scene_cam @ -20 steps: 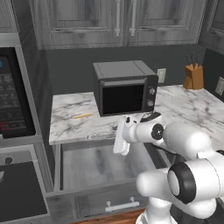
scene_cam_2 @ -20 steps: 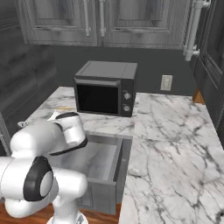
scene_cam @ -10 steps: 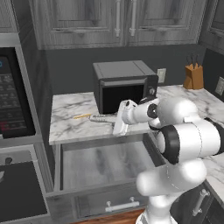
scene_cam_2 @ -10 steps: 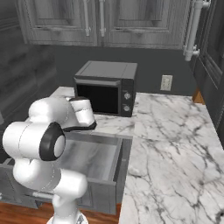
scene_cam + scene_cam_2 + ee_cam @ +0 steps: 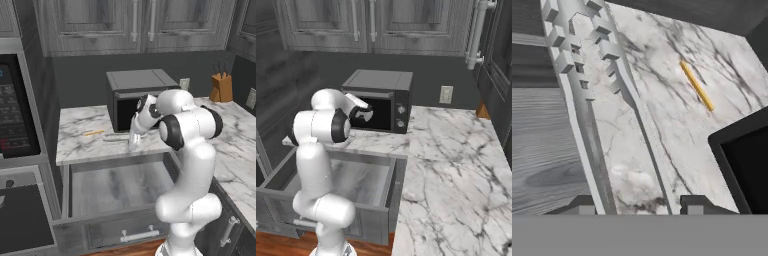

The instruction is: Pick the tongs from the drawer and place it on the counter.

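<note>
Far left in the left base view, the little orange stick [image 5: 93, 133] lies on the counter [image 5: 80, 127], and I want no part of it. Just right of it run the tongs [image 5: 119, 136], stretched out above the marble near the front edge, their joined end in my gripper [image 5: 134, 145], which points down in front of the microwave [image 5: 137, 95]. Through the hand view I look straight along the tongs [image 5: 592, 95]: two thin arms with toothed tips fanning away from my fingertips [image 5: 694, 204], which sit on either side of the near end, so I judge I'm gripping them. Below, the drawer [image 5: 112, 187] stands pulled open. For a clean placement, I think the trick is to settle the whole length on the slab, well in from the lip above the drawer, then part the fingers gently and lift straight up, keeping clear of the microwave on my right.
</note>
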